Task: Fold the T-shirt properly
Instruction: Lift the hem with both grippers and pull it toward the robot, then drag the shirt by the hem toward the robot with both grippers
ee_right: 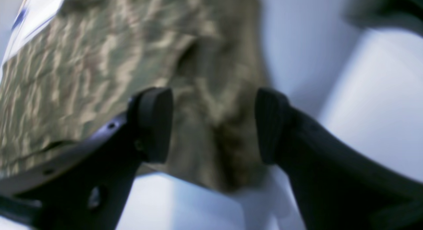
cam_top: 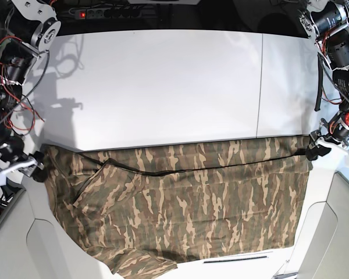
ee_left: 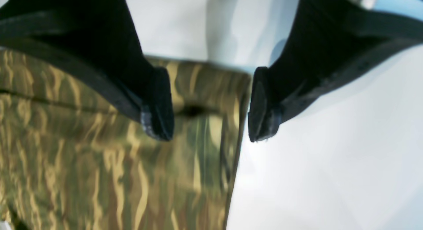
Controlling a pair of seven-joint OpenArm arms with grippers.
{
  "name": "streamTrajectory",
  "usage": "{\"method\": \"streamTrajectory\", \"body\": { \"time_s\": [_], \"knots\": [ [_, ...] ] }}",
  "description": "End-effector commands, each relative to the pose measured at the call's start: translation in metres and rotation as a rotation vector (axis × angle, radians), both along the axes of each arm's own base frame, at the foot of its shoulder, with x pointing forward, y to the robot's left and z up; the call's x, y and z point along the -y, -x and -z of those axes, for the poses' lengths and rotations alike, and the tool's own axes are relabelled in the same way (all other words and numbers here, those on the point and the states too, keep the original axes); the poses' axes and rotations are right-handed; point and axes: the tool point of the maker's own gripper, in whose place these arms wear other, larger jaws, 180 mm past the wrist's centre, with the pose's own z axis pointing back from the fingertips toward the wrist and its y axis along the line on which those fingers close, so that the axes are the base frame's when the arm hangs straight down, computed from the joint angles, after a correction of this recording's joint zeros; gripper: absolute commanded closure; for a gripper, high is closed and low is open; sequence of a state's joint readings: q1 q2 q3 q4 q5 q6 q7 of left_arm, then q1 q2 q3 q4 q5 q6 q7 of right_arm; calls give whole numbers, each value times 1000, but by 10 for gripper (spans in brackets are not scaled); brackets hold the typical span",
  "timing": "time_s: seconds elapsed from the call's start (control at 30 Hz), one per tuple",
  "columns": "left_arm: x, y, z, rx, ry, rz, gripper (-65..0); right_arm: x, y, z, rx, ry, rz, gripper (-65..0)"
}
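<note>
Left gripper (ee_left: 211, 106) stands wide open over the shirt's corner at the table's (cam_top: 163, 81) edge, nothing between the jaws. Right gripper (ee_right: 214, 126) likewise spread wide, cloth lying beneath the gap, not pinched. T-shirt (cam_top: 180, 203) lies across the near half of the white table, one long fold already laid along its far edge, lower part draping over the front rim. Judgement: thin, limp, light fabric; it will sag and crease if lifted at one point. Best taken at the two outer corners of the folded edge, both layers pinched together.
</note>
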State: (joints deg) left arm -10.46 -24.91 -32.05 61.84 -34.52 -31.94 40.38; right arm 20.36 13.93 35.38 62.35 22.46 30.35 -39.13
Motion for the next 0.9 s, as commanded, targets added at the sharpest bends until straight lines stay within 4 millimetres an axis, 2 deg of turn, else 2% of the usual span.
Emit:
{"method": "streamTrajectory", "body": {
  "time_s": [0.0,0.1,0.3,0.5,0.67,0.87],
  "knots": [
    [-10,-10,-22,69,-23,-7,-400,12,-9,-22,80,4,32,-388],
    [-7,-7,-16,65,-18,-10,-472,20,-1,-17,80,-16,63,-388],
    [0,-1,-4,46,-5,-18,-475,20,1,-9,62,-27,82,-388],
    [-7,3,1,25,-37,-48,-475,21,3,9,45,-69,121,-388],
    [-9,7,17,11,-16,-94,-475,10,5,30,19,-109,125,-388],
    [-3,13,44,1,27,-142,-475,-24,-7,33,17,-122,57,-388]
  ]
}}
